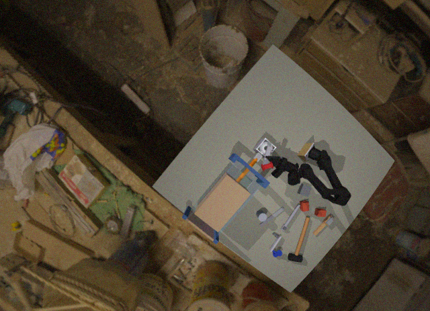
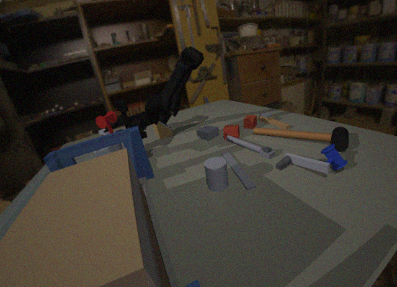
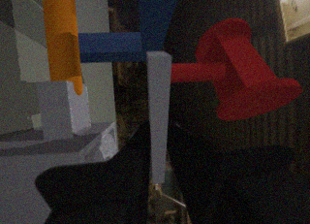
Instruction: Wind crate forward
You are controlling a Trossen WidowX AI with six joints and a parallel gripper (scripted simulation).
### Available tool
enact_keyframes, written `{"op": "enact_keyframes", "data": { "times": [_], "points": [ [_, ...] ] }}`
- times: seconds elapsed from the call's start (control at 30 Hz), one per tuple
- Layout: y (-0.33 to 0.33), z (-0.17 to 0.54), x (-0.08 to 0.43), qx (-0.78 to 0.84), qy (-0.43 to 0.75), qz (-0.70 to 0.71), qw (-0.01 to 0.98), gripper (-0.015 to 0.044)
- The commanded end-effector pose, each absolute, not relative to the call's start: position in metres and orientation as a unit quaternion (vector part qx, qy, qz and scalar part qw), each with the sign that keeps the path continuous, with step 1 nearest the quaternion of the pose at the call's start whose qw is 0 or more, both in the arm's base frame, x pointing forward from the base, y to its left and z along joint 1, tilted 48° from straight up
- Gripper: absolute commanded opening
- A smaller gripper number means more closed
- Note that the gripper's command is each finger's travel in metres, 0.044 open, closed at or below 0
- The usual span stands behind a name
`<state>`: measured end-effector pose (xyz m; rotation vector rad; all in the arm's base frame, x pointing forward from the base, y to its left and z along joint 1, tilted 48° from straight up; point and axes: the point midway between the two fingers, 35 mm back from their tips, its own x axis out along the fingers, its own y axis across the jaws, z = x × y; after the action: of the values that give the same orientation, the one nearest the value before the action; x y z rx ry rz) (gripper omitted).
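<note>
The tan crate (image 1: 224, 201) (image 2: 80, 207) sits in the clear-panelled cubby, apparently flat, with a gap between its front and the blue steel frame (image 1: 250, 170) (image 2: 96, 144) (image 3: 111, 47). An orange strap (image 1: 247, 170) (image 3: 60, 25) runs from it under the frame to the pale square winch (image 1: 265, 147) (image 3: 29, 171). My gripper (image 1: 268, 158) (image 3: 155, 124) is shut on the grey bar of the winch handle (image 3: 159, 98), whose red knob (image 1: 267, 166) (image 2: 107, 119) (image 3: 237, 74) points sideways in the wrist view. The handle is beside or over the winch; whether its key is in the hole is hidden.
On the bench lie a blue-knobbed crank (image 1: 277, 243) (image 2: 307, 163), a black-headed mallet (image 1: 302, 234) (image 2: 294, 134), a wrench (image 1: 291, 217), a grey cylinder (image 1: 262, 216) (image 2: 216, 175) and red blocks (image 1: 304, 205) (image 2: 231, 131). A tan block (image 1: 306, 150) stands by the arm's base.
</note>
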<state>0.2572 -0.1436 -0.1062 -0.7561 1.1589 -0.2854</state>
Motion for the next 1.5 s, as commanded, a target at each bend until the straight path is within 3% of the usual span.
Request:
{"op": "enact_keyframes", "data": {
  "times": [0.0, 1.47],
  "points": [
    [-0.1437, -0.1058, 0.2538, -0.347, 0.533, -0.138, 0.759, 0.0],
    [-0.1364, -0.1146, 0.2504, -0.349, 0.526, -0.13, 0.765, 0.0]
  ]
}}
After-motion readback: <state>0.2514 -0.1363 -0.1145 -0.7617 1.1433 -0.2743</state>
